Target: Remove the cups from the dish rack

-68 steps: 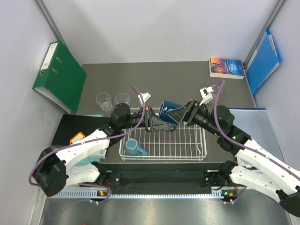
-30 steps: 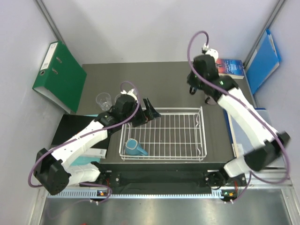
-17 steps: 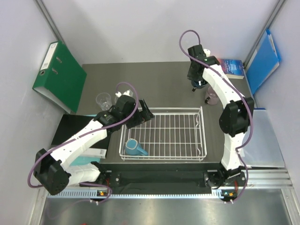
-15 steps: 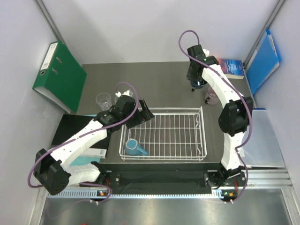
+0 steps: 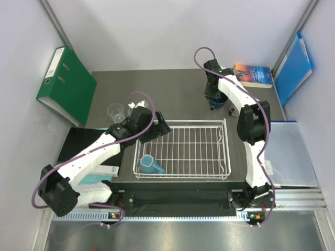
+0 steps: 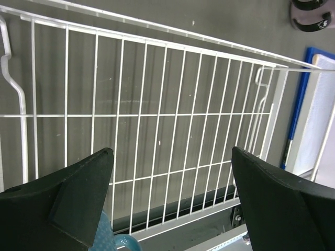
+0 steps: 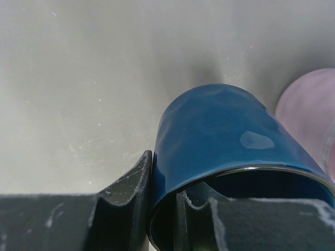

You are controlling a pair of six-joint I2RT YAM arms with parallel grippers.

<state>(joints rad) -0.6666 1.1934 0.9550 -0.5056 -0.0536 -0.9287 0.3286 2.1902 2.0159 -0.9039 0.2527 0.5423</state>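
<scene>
Cups (image 5: 115,111) are nearly all out of the dish rack (image 5: 229,151), as far as I can see from here. Only the teal mug (image 5: 151,164) is left inside, lying on its side in the near left corner.

The right arm reaches far across the table (image 5: 172,86). The right gripper (image 7: 162,201) is clamped tight on the navy mug (image 7: 214,130). One finger is inside the mouth and the other is against the outer wall. I reckon that grip is chosen because the mug is too fat for those narrow jaws to span, so the thin wall is the only place to hold it.

The navy mug hangs low over the table, just beside the pink mug (image 7: 309,115). That looks like the spot meant for it, with the unloaded mugs kept together on the far right and away from the rack. Whether its base has touched down I cannot tell. The shadow under it is close, and that is all I can say.

The left gripper (image 6: 171,151) hovers over the rack's far left corner with its jaws spread as wide as they go, holding nothing. I take this as waiting in position for the teal mug below and toward the near edge.

Two clear tumblers (image 5: 116,110) stand upright on the table beyond that corner, out of either arm's way.
</scene>
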